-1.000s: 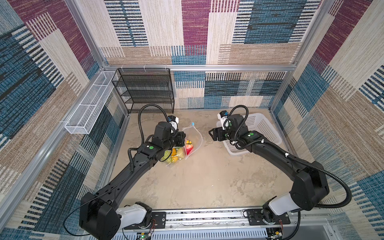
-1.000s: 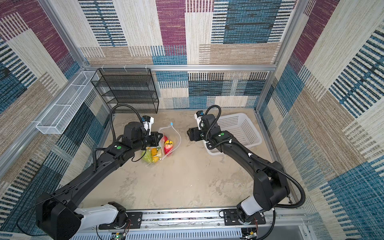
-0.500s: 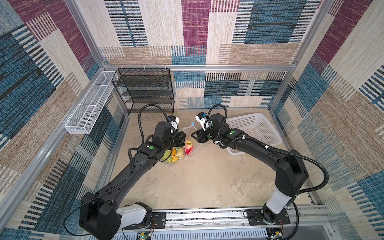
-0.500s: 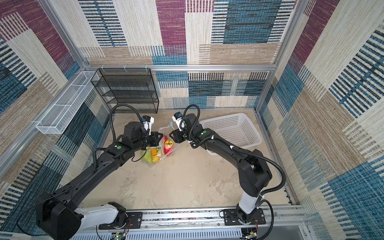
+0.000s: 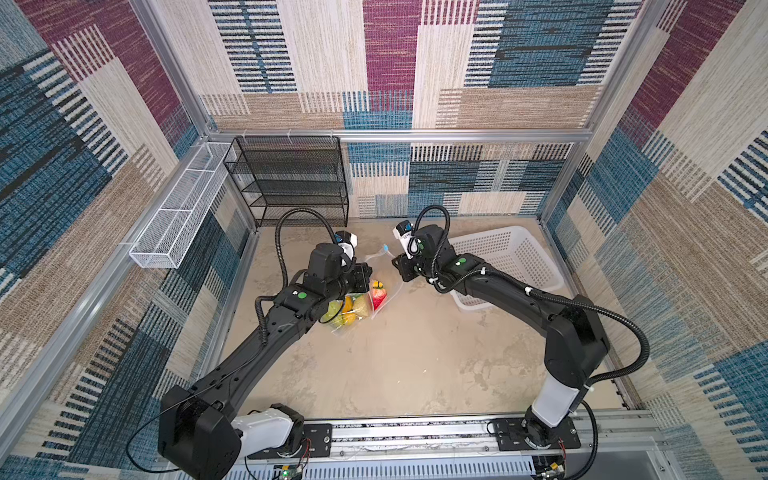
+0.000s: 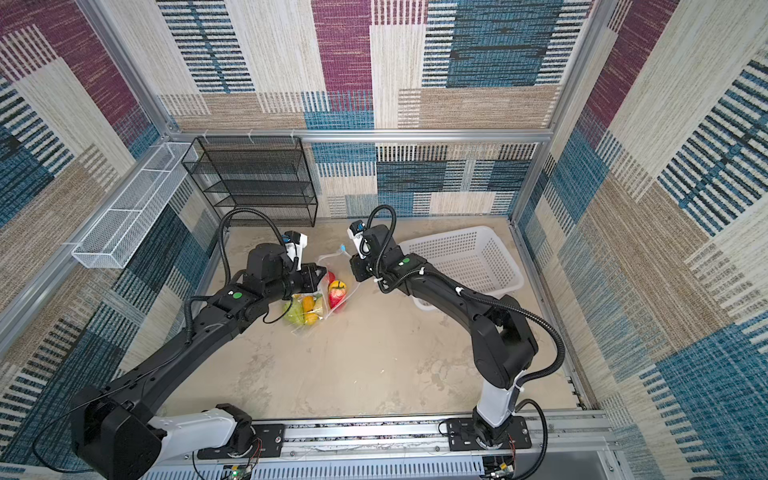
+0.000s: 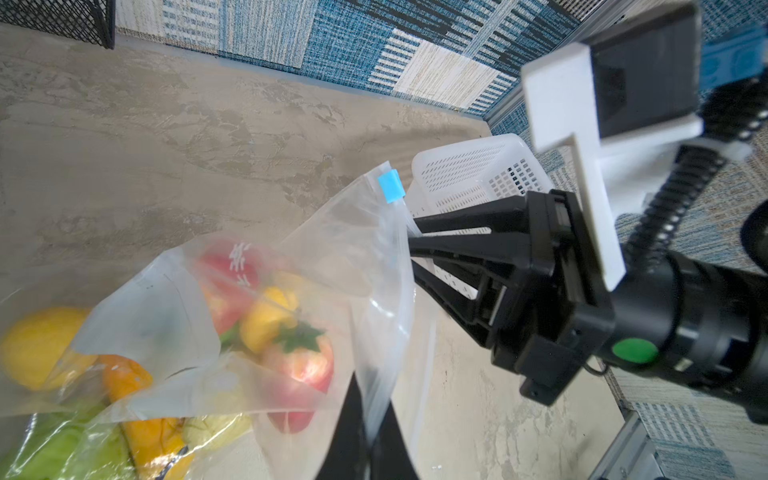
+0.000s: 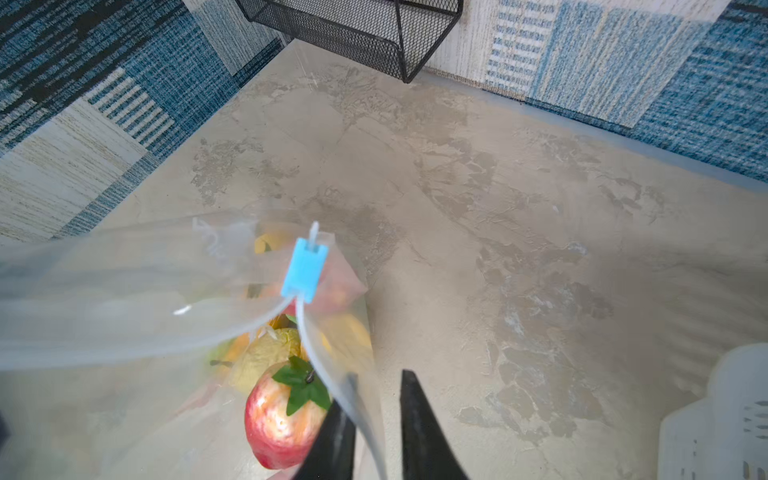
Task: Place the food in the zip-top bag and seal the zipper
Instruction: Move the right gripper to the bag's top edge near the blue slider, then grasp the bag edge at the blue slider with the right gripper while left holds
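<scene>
The right gripper [image 8: 379,374] is closing on the zipper [image 8: 309,345] track; the blue slider [image 8: 304,270] lies just ahead along it. The left gripper [image 7: 370,415] pinches the lip of the zip-top bag [image 7: 353,257], food [image 7: 299,357] inside

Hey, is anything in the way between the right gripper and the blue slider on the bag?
Nothing visible. The right gripper is closing on the zipper; only bare track runs from it to the slider.

The bag [image 7: 353,266] has white print [image 7: 241,266] on it, but it is too blurry to read.
</scene>
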